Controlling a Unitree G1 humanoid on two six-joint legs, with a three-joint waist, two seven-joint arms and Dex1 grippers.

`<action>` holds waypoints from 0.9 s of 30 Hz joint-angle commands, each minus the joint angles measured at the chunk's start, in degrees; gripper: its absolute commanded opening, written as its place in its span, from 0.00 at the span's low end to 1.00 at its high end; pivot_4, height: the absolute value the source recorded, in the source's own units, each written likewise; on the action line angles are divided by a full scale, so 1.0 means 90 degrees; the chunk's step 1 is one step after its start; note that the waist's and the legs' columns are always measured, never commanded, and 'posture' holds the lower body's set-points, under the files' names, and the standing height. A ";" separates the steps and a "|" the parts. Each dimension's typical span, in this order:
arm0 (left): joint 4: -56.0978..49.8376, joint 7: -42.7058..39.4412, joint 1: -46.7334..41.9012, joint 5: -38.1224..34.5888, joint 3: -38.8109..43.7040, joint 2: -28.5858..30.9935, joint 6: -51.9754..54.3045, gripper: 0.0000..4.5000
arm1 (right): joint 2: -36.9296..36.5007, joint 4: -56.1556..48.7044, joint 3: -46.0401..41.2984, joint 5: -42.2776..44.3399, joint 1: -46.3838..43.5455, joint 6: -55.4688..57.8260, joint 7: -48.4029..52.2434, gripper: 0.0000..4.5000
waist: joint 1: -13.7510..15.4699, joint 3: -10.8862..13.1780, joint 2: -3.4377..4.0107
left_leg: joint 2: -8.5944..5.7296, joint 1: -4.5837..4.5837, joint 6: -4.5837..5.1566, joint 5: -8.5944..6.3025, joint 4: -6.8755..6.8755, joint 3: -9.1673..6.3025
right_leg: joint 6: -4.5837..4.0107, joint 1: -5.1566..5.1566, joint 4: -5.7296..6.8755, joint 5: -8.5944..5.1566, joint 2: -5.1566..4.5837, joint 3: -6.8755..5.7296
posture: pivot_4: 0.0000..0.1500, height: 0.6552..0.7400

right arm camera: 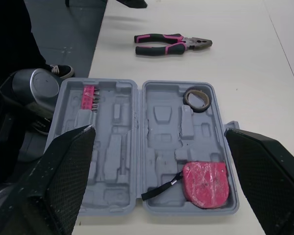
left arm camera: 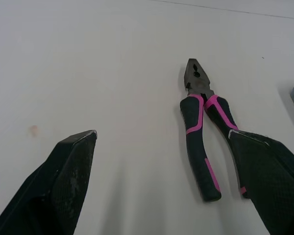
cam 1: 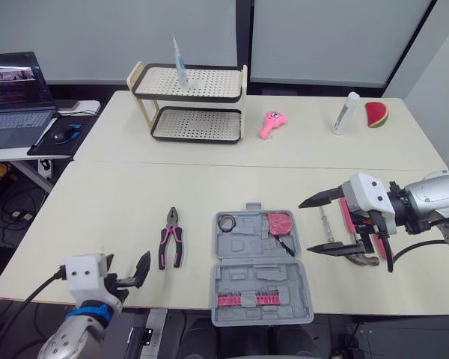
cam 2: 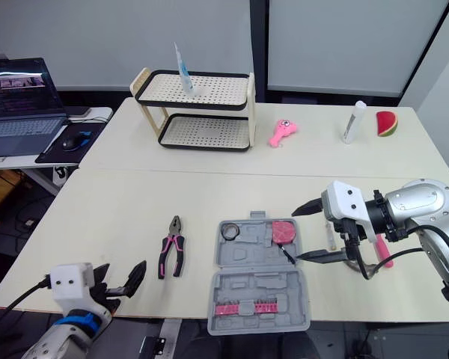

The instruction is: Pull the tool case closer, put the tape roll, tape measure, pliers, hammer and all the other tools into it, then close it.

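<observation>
Grey plastic, the tool case (cam 1: 260,288) lay open and flat on the desk (cam 1: 120,202) near its front edge, just inboard of the right hand (cam 1: 307,226). That hand hovered with its two fingers spread wide and nothing between them, pointing across the case's far half. In that half sat the tape roll (cam 1: 225,222), in the corner farthest from the right hand, and the pink tape measure (cam 1: 279,224) in the corner nearest it, its black strap trailing loose. A row of pink bits (cam 1: 247,300) filled a slot in the near half.

Outside the case, the pliers (cam 1: 170,241) rested on the desk just ahead of the left hand (cam 1: 137,271), whose fingers were also spread and empty; seen from its wrist, the pink-and-black handles pointed back toward one finger. Under and behind the right hand lay the pink-handled hammer (cam 2: 383,248), and beside it a slim metal tool (cam 1: 325,222) that I could not identify.

The packing step looked partly done, with case placed and two items stowed. Next, the left hand would probably need to advance, drop over the pliers' handles and pinch across both. Alternatively the right hand would have to draw back to reach the hammer, which seemed too close beneath its wrist to grasp from that pose.
</observation>
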 commanded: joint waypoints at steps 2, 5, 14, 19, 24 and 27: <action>-0.0096 0.0551 -0.0480 0.0156 -0.0312 -0.0236 0.0405 1.00 | 0.0021 -0.0060 0.0135 -0.0141 -0.0192 -0.0043 0.0048 0.99 | 0.0000 0.0001 -0.0003 | 0.0001 -0.0003 0.0000 0.0000 0.0001 -0.0001 | 0.0000 0.0000 0.0000 0.0000 0.0000 -0.0001 | 1.00 0.87; 0.0069 0.1008 -0.0901 0.0381 -0.0561 -0.0350 0.0860 1.00 | 0.0054 -0.0119 0.0211 -0.0121 -0.0207 0.0013 0.0080 0.99 | 0.0002 0.0001 -0.0002 | 0.0002 -0.0003 0.0000 0.0000 0.0001 -0.0003 | 0.0000 -0.0002 0.0002 0.0000 0.0000 -0.0003 | 1.00 0.87; 0.0788 0.1789 -0.2146 0.1060 -0.1202 -0.0690 0.1719 1.00 | 0.0160 -0.0154 0.0370 -0.0162 -0.0262 0.0045 0.0096 0.99 | 0.0052 0.0001 -0.0005 | 0.0002 -0.0006 -0.0001 0.0001 0.0009 -0.0009 | 0.0000 -0.0001 0.0006 0.0000 0.0003 -0.0010 | 1.00 0.87; 0.1115 0.1957 -0.2574 0.1192 -0.1260 -0.0863 0.2029 1.00 | 0.0174 -0.0176 0.0422 -0.0151 -0.0282 0.0045 0.0101 0.99 | 0.0076 0.0001 -0.0005 | 0.0002 -0.0008 -0.0001 0.0001 0.0012 -0.0007 | 0.0000 -0.0002 0.0006 0.0001 0.0003 -0.0010 | 1.00 0.87; 0.1312 0.2099 -0.2757 0.1305 -0.1227 -0.0941 0.2442 1.00 | 0.0261 -0.0181 0.0453 -0.0099 -0.0365 0.0133 0.0053 0.99 | 0.0079 0.0002 -0.0006 | 0.0002 -0.0009 -0.0001 0.0001 0.0012 -0.0008 | 0.0000 -0.0002 0.0006 0.0001 0.0003 -0.0010 | 1.00 0.87; 0.1437 0.2076 -0.2830 0.1284 -0.1148 -0.0959 0.2643 1.00 | 0.0438 -0.0075 0.0443 -0.0095 -0.0508 0.0219 -0.0077 0.99 | 0.0085 0.0001 -0.0006 | 0.0002 -0.0008 -0.0001 0.0001 0.0013 -0.0010 | 0.0000 -0.0002 0.0006 0.0001 0.0002 -0.0010 | 1.00 0.87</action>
